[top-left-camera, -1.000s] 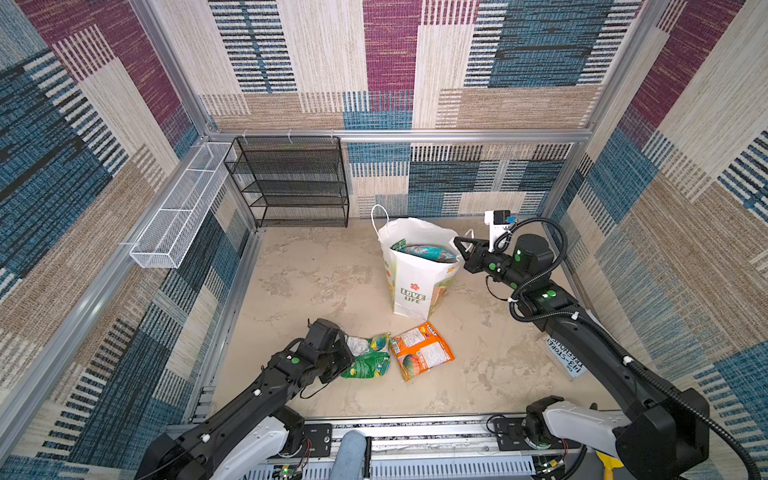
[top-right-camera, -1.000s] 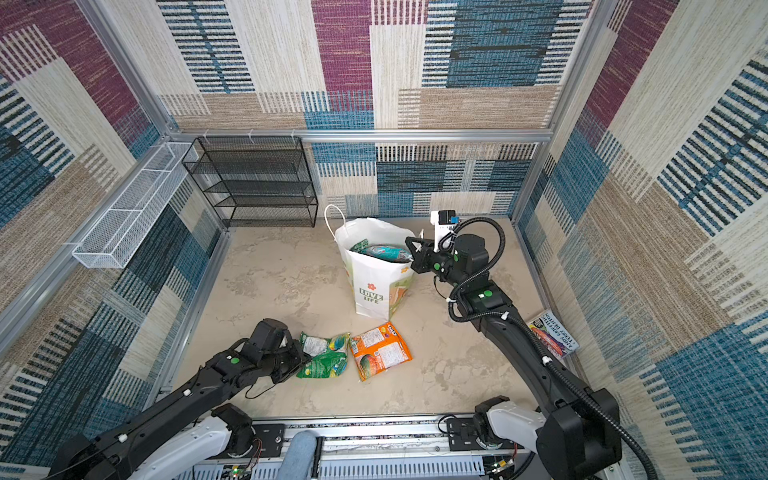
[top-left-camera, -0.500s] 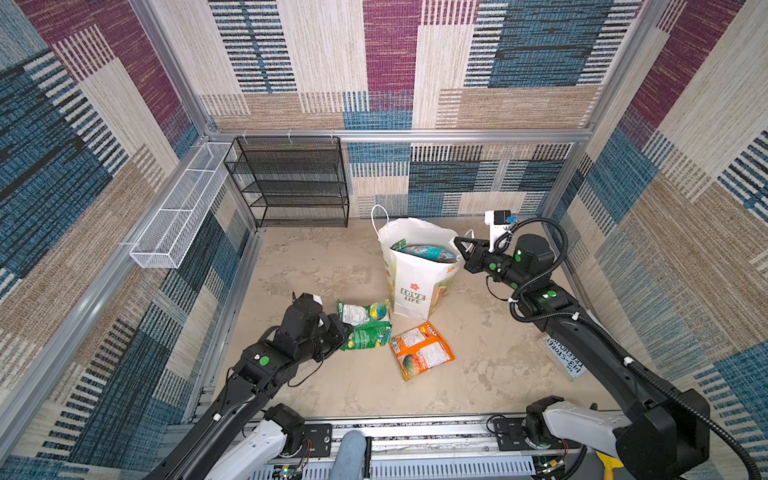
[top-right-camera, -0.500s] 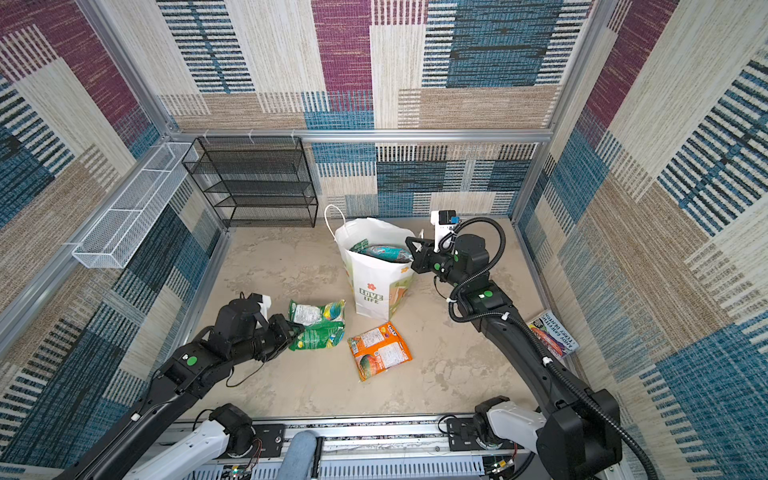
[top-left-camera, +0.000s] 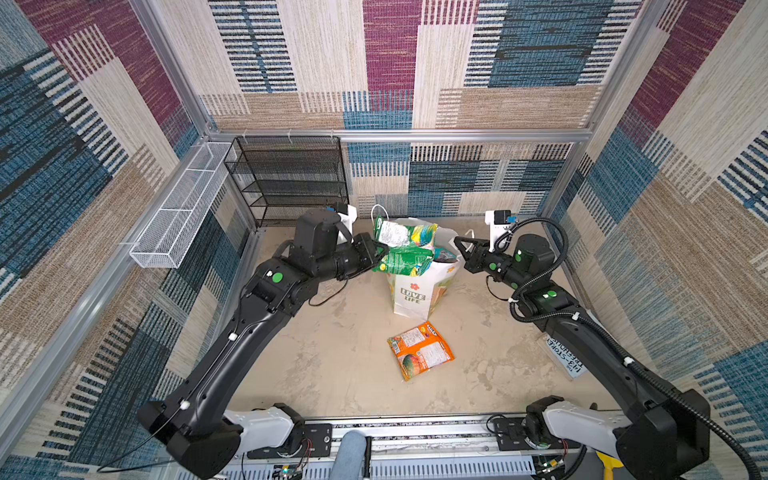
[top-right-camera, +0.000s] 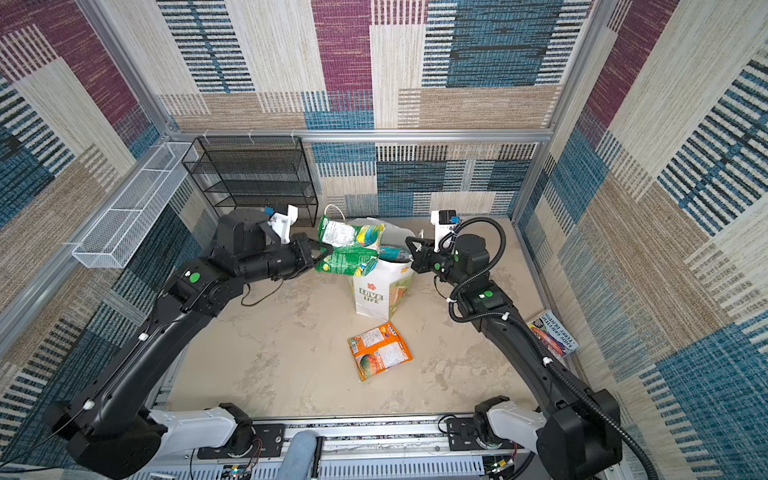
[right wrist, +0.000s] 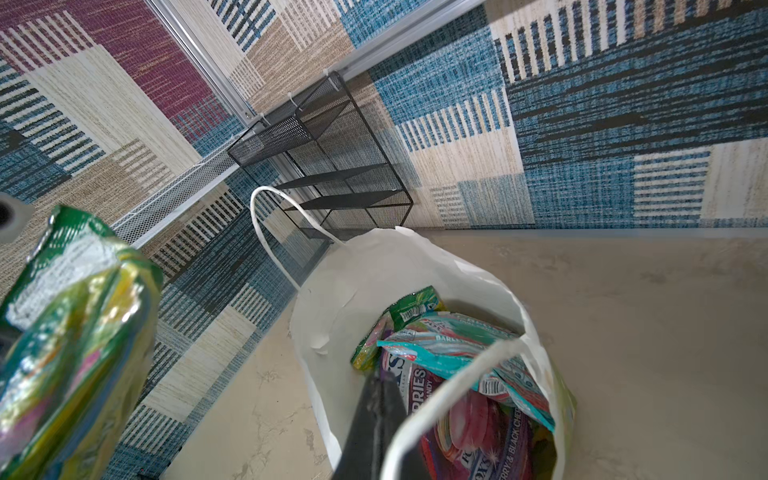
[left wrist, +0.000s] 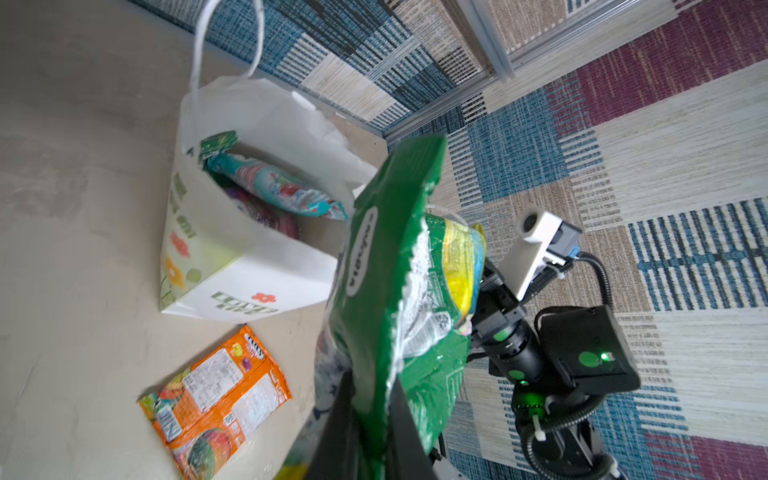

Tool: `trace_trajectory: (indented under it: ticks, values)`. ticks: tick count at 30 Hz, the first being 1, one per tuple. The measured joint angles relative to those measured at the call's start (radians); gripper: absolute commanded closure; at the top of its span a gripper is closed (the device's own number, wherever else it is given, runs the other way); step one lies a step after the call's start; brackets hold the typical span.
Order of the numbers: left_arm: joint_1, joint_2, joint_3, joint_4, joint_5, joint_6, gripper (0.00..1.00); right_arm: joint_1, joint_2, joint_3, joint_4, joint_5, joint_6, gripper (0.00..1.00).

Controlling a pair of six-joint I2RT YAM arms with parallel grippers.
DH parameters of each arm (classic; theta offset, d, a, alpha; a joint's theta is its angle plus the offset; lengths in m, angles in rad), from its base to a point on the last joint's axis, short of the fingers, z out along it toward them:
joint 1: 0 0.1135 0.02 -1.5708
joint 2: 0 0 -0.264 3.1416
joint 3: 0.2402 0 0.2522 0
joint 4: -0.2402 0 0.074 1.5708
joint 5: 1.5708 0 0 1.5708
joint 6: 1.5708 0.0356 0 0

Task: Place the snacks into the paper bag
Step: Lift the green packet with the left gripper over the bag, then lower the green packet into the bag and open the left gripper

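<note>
**A:** Both top views first. Where are the snacks?

**B:** One green packet hangs from the left gripper (top-left-camera: pixel 378 254), which grasps it by one edge. It is raised at the left rim of the paper bag (top-left-camera: pixel 415 291), which stands upright mid-surface (top-left-camera: pixel 332 353). An orange packet (top-left-camera: pixel 419 351) lies flat just on the near side of the bag, untouched.

**A:** And the right gripper (top-left-camera: pixel 458 242)?

**B:** It is clenched at the bag's right rim. I judge it is there to steady the bag and spread its mouth.

**A:** What does the left wrist view show?

**B:** With the pinch at the edge, the packet dangles free, ready to drop. Beyond it the mouth gapes, with a teal-red packet (left wrist: pixel 274 187) lying on top inside.

**A:** And the right wrist view?

**B:** The jaws are pressed together at the rim. I cannot tell whether any paper is caught between them. A purple packet (right wrist: pixel 419 390) and others crowd the bag. The green packet sits left of the opening, so it likely needs to move further right before it is let go.
</note>
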Motion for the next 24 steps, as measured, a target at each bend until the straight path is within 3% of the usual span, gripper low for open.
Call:
trace_trajectory:
  ticks: [10,14,18,24]
  values:
    - [0.003,0.502,0.575,-0.192,0.037,0.194,1.00,0.000,-0.002,0.000,0.000,0.001,0.000,0.99]
    - [0.018,0.649,0.735,-0.272,0.066,0.246,1.00,0.000,-0.006,-0.002,0.000,0.003,0.000,0.99]
    - [0.041,0.733,0.800,-0.336,0.098,0.274,1.00,0.000,-0.008,-0.003,0.000,0.003,0.000,0.99]
    - [0.047,0.735,0.730,-0.359,0.124,0.328,1.00,0.000,-0.010,-0.003,0.000,0.003,-0.001,0.99]
